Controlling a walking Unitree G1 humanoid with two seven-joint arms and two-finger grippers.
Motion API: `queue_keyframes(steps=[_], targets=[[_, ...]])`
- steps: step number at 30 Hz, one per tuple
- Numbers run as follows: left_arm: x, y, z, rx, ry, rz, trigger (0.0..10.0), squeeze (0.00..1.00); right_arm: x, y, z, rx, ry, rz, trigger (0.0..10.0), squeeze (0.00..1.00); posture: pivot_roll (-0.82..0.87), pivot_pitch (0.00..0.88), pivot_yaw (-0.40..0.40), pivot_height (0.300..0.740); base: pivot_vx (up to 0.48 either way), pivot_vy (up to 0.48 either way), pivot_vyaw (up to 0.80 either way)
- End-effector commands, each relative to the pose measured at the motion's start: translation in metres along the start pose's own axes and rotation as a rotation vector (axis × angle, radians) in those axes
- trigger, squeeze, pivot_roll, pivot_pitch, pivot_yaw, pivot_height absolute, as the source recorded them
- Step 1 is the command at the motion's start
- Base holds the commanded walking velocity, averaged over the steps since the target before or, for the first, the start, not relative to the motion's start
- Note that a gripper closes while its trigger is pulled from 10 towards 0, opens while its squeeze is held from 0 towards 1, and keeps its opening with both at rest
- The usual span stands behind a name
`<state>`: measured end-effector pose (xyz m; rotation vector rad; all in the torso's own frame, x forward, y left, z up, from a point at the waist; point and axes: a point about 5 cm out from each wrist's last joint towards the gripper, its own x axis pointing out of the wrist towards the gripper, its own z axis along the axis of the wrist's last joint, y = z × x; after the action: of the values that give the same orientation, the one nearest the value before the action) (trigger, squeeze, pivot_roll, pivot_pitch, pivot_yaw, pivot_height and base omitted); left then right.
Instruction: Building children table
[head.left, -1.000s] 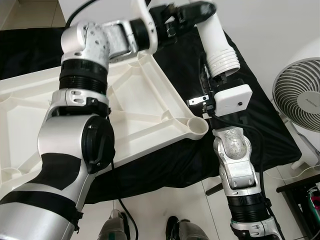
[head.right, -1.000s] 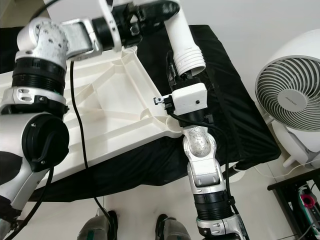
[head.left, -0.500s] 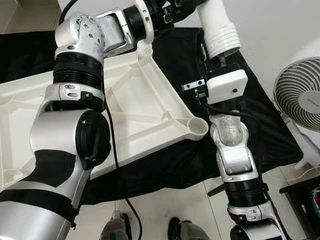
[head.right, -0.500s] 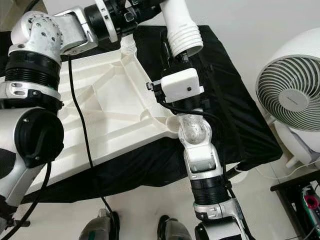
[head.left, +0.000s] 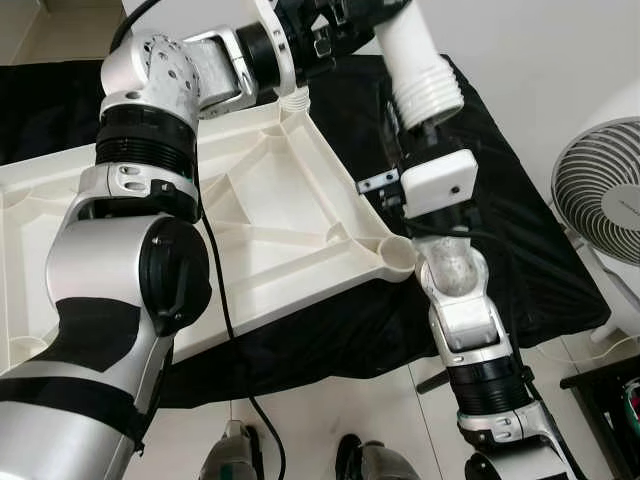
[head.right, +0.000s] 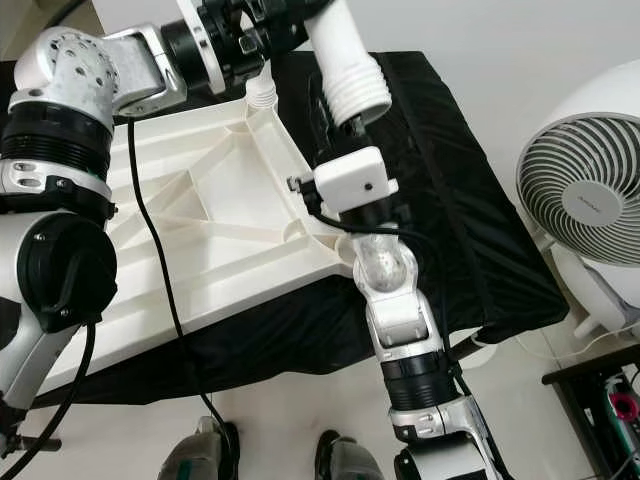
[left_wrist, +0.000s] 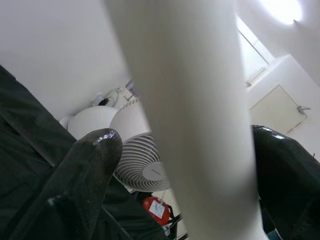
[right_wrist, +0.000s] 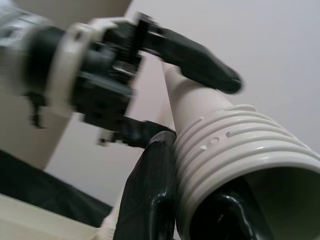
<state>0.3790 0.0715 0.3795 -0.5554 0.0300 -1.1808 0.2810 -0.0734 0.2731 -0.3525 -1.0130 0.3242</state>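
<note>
I have the table leg (head.left: 420, 60) clamped in the right gripper (right_wrist: 200, 210) at the threaded end, left gripper high and open around it; its long axis tilts down toward the tabletop (head.left: 270, 200) corner socket (head.left: 399, 255) (just below, right arm nearer).

Silver-and-black humanoid arms

Ribbed black joint rings, a black cable (head.left: 222, 330) along the left arm, white camera box (head.left: 437, 184) on the right wrist.

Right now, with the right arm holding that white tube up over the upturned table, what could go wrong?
Only the right gripper pinches the smooth white plastic table leg; it could slip or twist. Its ribbed threaded end is off the corner socket of the white plastic tabletop, so it might misalign. The white floor fan stands close.
</note>
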Motion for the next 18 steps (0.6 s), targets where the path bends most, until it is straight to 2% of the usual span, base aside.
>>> queue_keyframes(steps=[1,9,10,18], targets=[[0.003,0.001,0.004,0.019,0.006,0.071,10.0,0.00,-0.001,0.010,0.014,0.006,-0.087,0.056,10.0,0.00,0.10,0.171,-0.030,0.740,0.000,0.000,0.00],[0.002,0.001,0.018,0.052,-0.044,0.109,10.0,0.00,-0.011,0.016,0.011,0.014,-0.063,0.080,10.0,0.00,0.10,0.173,-0.028,0.740,0.000,0.000,0.00],[-0.001,0.003,0.026,0.074,-0.070,0.141,10.0,0.00,-0.013,0.017,0.011,0.018,-0.055,0.082,10.0,0.00,0.09,0.173,-0.026,0.740,0.000,0.000,0.00],[-0.014,0.008,0.042,0.123,-0.114,0.214,10.0,0.00,-0.019,0.019,0.012,0.022,-0.036,0.078,10.0,0.00,0.09,0.172,-0.018,0.740,0.000,0.000,0.00]])
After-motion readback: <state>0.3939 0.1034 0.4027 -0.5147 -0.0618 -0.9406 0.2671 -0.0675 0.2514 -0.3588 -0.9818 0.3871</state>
